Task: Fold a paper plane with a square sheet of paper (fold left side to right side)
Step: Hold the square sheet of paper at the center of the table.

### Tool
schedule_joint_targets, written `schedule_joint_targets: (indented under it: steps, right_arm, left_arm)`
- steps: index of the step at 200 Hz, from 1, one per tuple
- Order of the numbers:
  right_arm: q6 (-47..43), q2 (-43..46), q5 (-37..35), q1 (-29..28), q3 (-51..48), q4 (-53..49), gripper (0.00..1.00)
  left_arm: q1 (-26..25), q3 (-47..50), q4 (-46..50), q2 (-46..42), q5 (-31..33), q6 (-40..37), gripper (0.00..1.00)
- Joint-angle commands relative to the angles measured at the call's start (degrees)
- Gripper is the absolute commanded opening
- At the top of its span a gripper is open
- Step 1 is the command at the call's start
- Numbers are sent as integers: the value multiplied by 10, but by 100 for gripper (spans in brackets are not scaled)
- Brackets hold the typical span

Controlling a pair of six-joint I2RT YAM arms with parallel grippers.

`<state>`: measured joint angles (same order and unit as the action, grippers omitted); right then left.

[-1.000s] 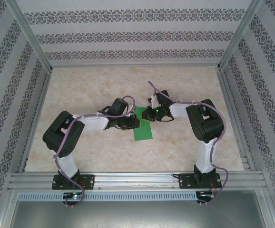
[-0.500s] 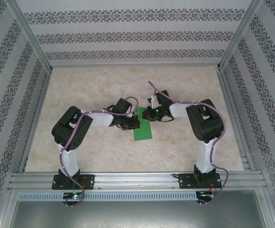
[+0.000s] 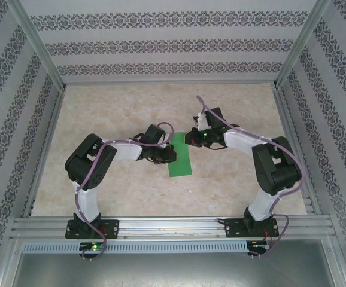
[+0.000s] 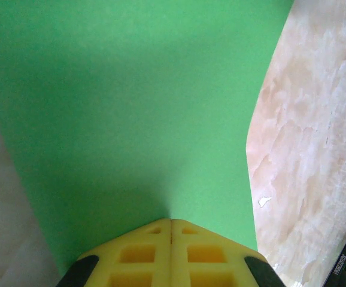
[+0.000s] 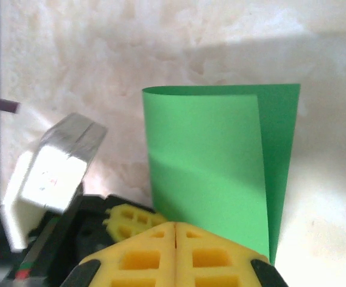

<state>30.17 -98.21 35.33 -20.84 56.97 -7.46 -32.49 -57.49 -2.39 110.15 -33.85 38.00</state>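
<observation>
Drawing back off the square sheet of paper (image 5: 209,149), right end effector (image 5: 175,225) closed, empty; left end effector (image 4: 171,220) closed too.

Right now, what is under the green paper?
The square sheet of paper is folded over, so its own lower layer peeks out along one edge. It lies on the pale marbled table; anything between the layers is covered.
</observation>
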Motion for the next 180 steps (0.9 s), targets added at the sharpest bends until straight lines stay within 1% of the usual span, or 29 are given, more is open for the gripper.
schedule_joint_targets:
  steps: [1, 25, 54, 83, 111, 131, 166, 180]
  right_arm:
    - [10, 22, 22, -14, -49, -17, 0]
    - [46, 21, 41, -47, -86, 27, 0]
    - [59, -3, 23, -69, -97, 43, 0]
    - [56, -28, 17, -72, -100, 49, 0]
    - [40, -42, 4, -73, -101, 20, 0]
    - [31, -46, -9, -72, -108, 9, 0]
    - [6, -53, -38, -69, -111, -21, 0]
    - [0, -54, -47, -61, -115, -25, 0]
  left_arm:
    - [4, 15, 20, 2, 18, 7, 0]
    - [4, 16, 18, 0, 17, 8, 0]
    - [3, 13, 13, 2, 13, 10, 0]
    - [3, 13, 8, 1, 9, 12, 0]
    - [4, 23, -32, -6, -6, 29, 0]
    - [6, 14, -37, -9, -13, 30, 0]
    - [22, 7, -62, -7, -29, 31, 0]
    - [30, 7, -70, -9, -23, 23, 0]
